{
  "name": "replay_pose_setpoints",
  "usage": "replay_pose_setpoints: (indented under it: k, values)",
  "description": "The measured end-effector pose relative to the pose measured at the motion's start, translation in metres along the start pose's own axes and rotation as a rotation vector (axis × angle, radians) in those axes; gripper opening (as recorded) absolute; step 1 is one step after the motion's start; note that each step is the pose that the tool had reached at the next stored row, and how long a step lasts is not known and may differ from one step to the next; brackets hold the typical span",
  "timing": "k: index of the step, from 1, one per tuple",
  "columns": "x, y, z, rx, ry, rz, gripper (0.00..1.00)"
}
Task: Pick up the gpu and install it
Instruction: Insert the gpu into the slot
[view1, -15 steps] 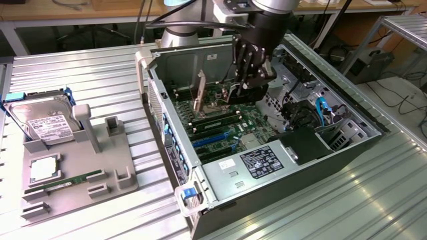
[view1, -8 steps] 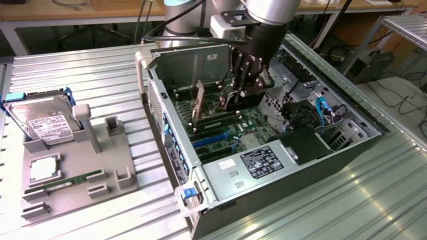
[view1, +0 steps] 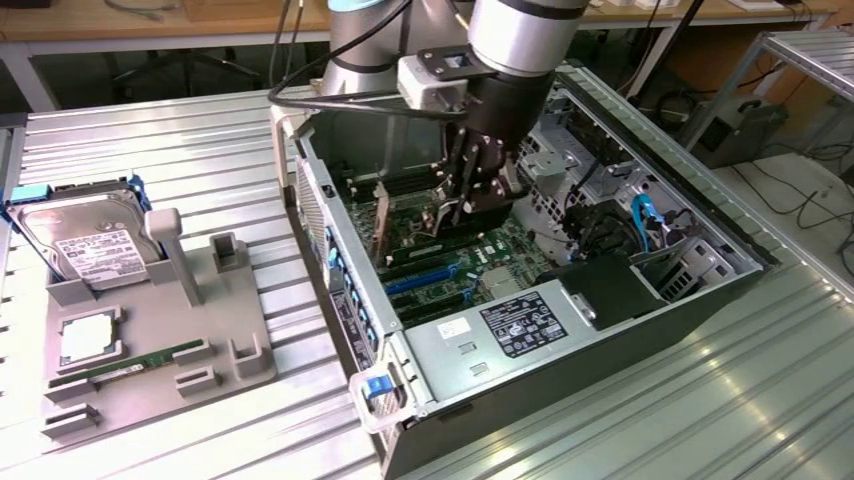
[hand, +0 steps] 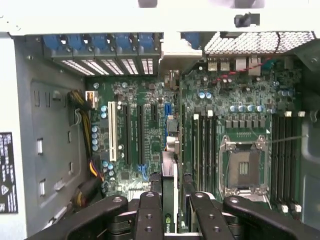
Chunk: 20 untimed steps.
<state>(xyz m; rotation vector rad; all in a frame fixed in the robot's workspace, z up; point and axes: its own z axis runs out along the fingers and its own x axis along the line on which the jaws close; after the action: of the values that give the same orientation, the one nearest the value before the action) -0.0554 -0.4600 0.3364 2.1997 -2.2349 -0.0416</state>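
The gripper (hand: 171, 210) is clamped on the gpu (hand: 170, 187), card edge-down inside the computer case (view1: 694, 300), long axis running along the motherboard (hand: 150, 100) slots directly beneath.

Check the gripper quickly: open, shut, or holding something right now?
Gripper: closed on the gpu, held edge-on between its fingers above the motherboard inside the open computer case.

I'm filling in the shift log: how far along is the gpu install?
Done: the gpu is off the parts tray and inside the open computer case. In hand: the gripper holds it on edge, clamped between its fingers, above the motherboard. Left: seating it; whether it has reached a slot I cannot tell.
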Motion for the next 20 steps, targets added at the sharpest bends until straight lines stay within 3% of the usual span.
replay_pose_setpoints:
  k: [5, 11, 20]
  values:
    - [0.001, 0.0125, 0.0097, 0.0023, 0.0, -0.003, 0.26]
    - [0.0, 0.0126, 0.0197, 0.0061, -0.0001, -0.003, 0.26]
    - [0.0, 0.0128, 0.0212, 0.0062, -0.0002, -0.003, 0.26]
